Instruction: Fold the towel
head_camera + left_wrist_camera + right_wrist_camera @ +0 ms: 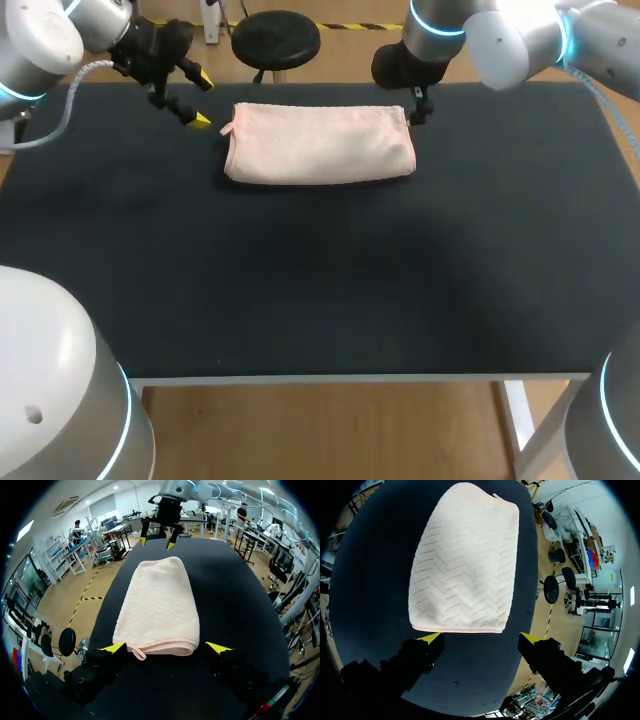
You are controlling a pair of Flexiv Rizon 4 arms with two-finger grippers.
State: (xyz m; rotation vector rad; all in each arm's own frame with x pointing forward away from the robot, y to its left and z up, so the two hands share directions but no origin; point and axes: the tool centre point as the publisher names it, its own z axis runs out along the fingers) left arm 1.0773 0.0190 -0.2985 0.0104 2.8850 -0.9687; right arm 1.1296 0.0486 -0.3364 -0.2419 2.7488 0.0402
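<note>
Pink chevron-weave cloth towel [318, 145] lay folded, seemingly finished; my left gripper [202, 101] and right gripper [481, 638] gaped wide, holding nothing.

We see the towel [318, 145], pale pink with a zigzag weave, folded into a long rectangle and lying flat on the table [300, 290], close to the far edge and about midway across. Its long sides run left to right. A small loop [228, 130] sticks out at its left end.
</note>
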